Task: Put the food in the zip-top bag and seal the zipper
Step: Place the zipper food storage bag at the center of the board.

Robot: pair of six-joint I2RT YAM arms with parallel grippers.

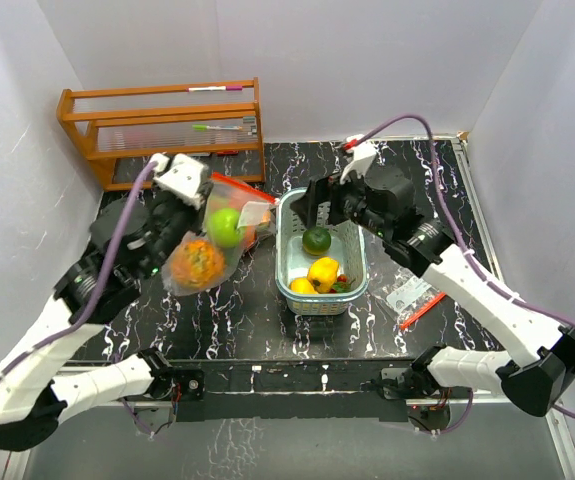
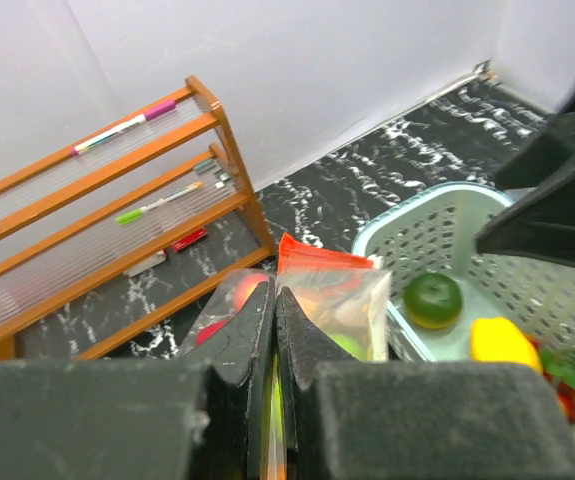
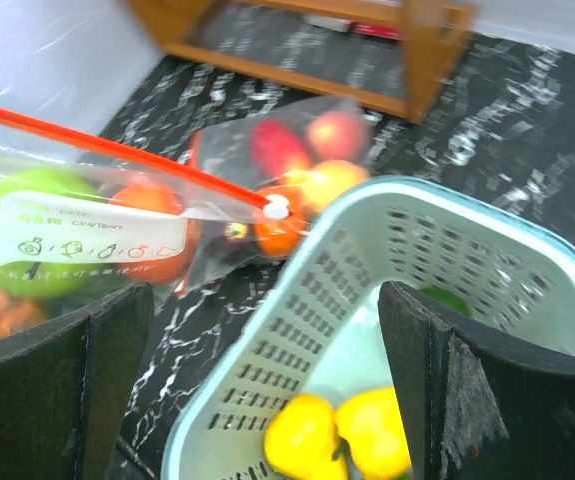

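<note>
Your left gripper (image 2: 274, 300) has its jaws pinched tight on the top edge of the bag (image 1: 212, 240), holding it right beside the left wall of the basket (image 1: 289, 262) on the table (image 1: 257, 320). Inside the bag you can see a green fruit (image 1: 225, 227), an orange fruit (image 1: 197, 263) lower down, and a red fruit (image 3: 279, 148) close to the red zipper strip (image 3: 117, 152) (its white slider sits at the end nearest the basket). Your right gripper (image 3: 265, 300) hangs over the basket's far left corner, jaws spread wide with nothing gripped between them. In the basket lie a dark green fruit (image 1: 316, 240), two yellow fruits (image 1: 322, 272) and a small red piece (image 1: 343, 285) beside them. The wooden rack (image 1: 162, 125) stands at the far left.
</note>
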